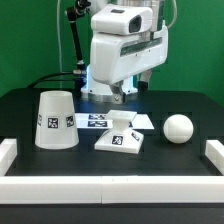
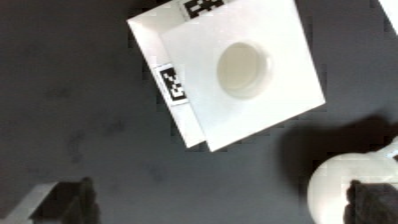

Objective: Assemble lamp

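Three matte white lamp parts, each with black square tags, stand apart on a flat black table (image 1: pixel 30 100).

Toward the exterior view's left is the large tapered, cup-like shade (image 1: pixel 55 120). It stands upright with its wide mouth down on the table and its narrow closed end up, and one tag faces the camera.

In the middle is the blocky square base (image 1: pixel 120 139), low and flat, with a short neck rising from its centre. From the wrist view the base (image 2: pixel 228 72) is a smooth square slab with a round hollow in the middle and tags on its edges.

Toward the exterior view's right is the plain ball-shaped bulb (image 1: pixel 178 127), resting on the table well apart from the base.

Just behind the base lies the thin flat marker board (image 1: pixel 92 122).

The tool (image 1: pixel 122 97) of the glossy white robot arm (image 1: pixel 122 50) hangs above the base without touching it. In the wrist view its dark fingers (image 2: pixel 63 200) are spread wide, holding nothing.
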`<state>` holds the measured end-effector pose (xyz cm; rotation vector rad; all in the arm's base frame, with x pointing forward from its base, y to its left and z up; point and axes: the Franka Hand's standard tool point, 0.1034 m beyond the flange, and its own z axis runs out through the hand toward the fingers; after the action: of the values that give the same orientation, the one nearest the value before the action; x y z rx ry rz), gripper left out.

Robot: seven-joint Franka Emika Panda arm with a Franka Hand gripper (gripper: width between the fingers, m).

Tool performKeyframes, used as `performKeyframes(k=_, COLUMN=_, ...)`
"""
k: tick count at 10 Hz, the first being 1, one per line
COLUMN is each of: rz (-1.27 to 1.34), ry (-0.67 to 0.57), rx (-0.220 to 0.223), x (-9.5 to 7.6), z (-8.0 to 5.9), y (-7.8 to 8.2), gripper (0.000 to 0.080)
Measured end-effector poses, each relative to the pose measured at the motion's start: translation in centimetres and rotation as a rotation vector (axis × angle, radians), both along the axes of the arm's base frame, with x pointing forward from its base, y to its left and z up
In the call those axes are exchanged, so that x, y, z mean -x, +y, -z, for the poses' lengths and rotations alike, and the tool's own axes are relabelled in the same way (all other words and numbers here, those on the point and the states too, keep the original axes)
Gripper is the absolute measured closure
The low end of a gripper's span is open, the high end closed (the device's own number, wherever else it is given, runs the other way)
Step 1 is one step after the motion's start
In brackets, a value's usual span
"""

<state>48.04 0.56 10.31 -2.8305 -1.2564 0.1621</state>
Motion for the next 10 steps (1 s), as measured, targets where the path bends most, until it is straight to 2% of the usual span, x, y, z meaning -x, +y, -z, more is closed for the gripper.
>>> performKeyframes(k=4, rz=0.480, ry=0.010, rx=0.060, x=1.5, z=1.4, y=-2.8, gripper=0.0100)
performKeyframes(k=5, rz=0.573, ry=0.010, rx=0.071, x=1.9, z=1.9, y=-2.9, gripper=0.0100)
performKeyframes(k=10, rz=0.873, ry=0.012, rx=0.095, x=1.8, z=2.0, y=-2.2, gripper=0.0100)
